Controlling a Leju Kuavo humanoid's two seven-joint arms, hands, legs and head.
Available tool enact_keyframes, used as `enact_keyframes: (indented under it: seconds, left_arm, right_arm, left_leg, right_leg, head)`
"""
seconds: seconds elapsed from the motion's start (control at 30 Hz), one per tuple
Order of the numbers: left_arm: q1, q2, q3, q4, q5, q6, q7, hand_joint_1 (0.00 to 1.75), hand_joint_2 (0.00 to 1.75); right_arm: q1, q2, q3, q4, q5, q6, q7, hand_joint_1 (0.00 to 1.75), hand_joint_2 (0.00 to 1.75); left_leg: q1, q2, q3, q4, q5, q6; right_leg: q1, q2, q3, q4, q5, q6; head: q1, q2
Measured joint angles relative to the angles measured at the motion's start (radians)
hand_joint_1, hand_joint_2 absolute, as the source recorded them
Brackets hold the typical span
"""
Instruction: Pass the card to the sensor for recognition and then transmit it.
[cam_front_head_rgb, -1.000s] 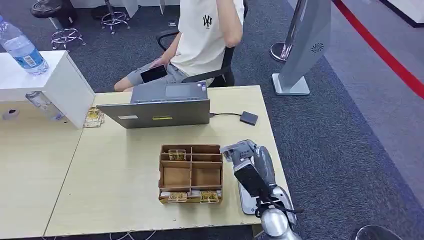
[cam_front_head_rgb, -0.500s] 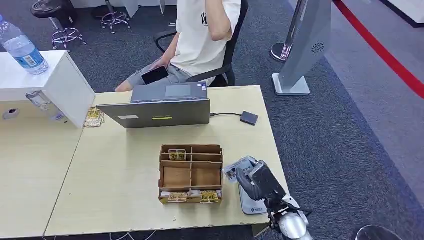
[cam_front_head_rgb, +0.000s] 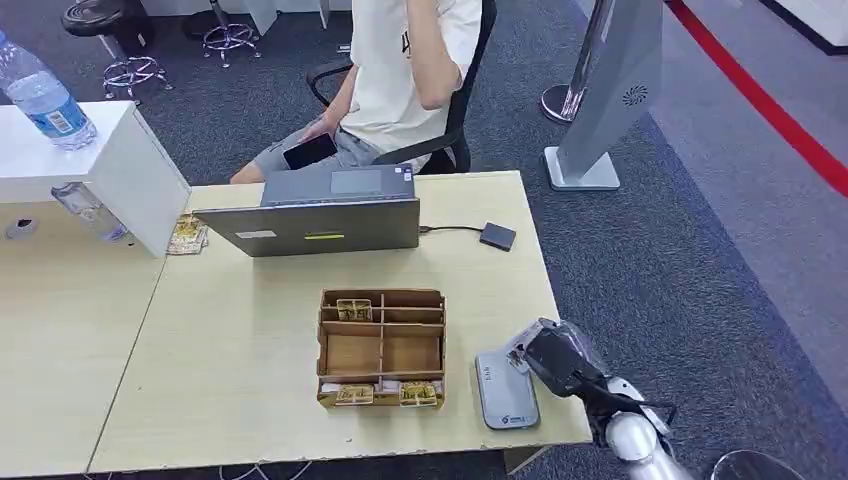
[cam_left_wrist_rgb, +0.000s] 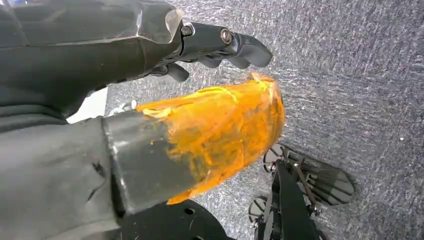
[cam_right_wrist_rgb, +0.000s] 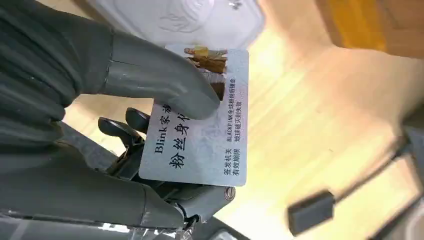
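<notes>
The right hand (cam_front_head_rgb: 553, 362) pinches the card (cam_right_wrist_rgb: 200, 122) between its thumb and its darker fingers (cam_right_wrist_rgb: 120, 125). In the head view the hand is at the table's (cam_front_head_rgb: 240, 400) right edge, just beside the grey sensor pad (cam_front_head_rgb: 505, 390), which lies flat next to the brown divided box (cam_front_head_rgb: 381, 346). The left hand (cam_left_wrist_rgb: 150, 65) hangs over grey carpet (cam_left_wrist_rgb: 360, 75) holding nothing; its fingers are spread open. A laptop (cam_front_head_rgb: 320, 215) stands further back, with a seated person (cam_front_head_rgb: 405, 70) behind it.
</notes>
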Motion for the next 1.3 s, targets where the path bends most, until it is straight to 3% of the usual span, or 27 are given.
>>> enact_keyframes:
  seconds: [0.27,0.63,1.3]
  left_arm:
    - [0.001,-0.01,0.01,0.0,-0.001,0.0,0.013,0.0,0.0]
    - [0.004,-0.022,0.023,0.0,-0.001,0.001,0.012,0.0,0.0]
    - [0.004,-0.027,0.059,0.0,0.001,0.003,-0.001,0.0,0.0]
  right_arm:
    - [-0.02,-0.027,0.0,0.055,-0.019,0.091,-0.011,1.75,1.75]
    - [-0.033,-0.036,-0.006,0.063,-0.167,0.209,-0.049,1.75,1.75]
    - [-0.03,-0.063,0.052,0.032,-0.027,0.175,-0.027,1.75,1.75]
  left_leg:
    - [0.0,0.0,0.0,0.0,0.0,0.0]
    - [0.0,0.0,0.0,0.0,0.0,0.0]
    - [0.0,0.0,0.0,0.0,0.0,0.0]
  right_leg:
    - [0.0,0.0,0.0,0.0,0.0,0.0]
    - [0.0,0.0,0.0,0.0,0.0,0.0]
    - [0.0,0.0,0.0,0.0,0.0,0.0]
  head:
    - [0.0,0.0]
    - [0.0,0.0]
    - [0.0,0.0]
